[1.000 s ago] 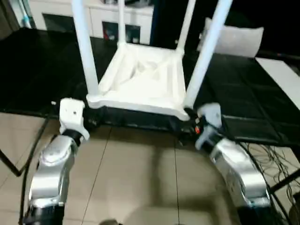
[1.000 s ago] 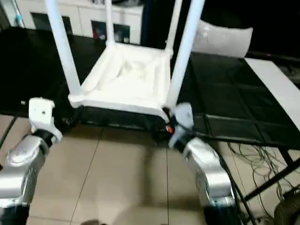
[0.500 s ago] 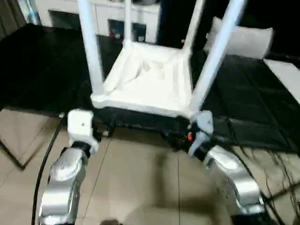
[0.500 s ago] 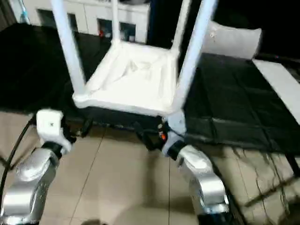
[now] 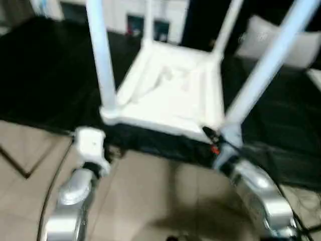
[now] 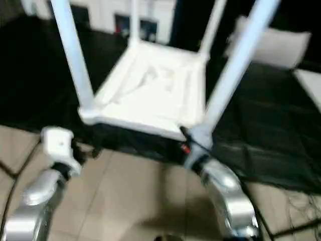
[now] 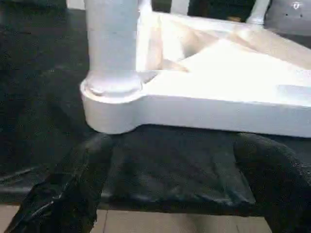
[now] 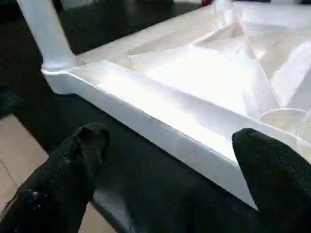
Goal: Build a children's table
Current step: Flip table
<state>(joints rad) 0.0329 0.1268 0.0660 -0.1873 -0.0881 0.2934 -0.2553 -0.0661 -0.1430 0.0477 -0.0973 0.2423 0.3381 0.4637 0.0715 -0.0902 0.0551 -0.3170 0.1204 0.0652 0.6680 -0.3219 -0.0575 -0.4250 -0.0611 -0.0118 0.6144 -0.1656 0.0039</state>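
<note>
Both grippers (spread wide) lowered to children's table (image 5: 170, 95) edge.

All four legs (image 5: 102, 55) run off the top edge

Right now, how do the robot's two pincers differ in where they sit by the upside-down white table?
The left pincer faces the near-left corner socket, where a leg stands. The right pincer sits at the near-right corner, looking along the table's near edge. Both stand open, holding nothing, low at the black work table's edge.
</note>
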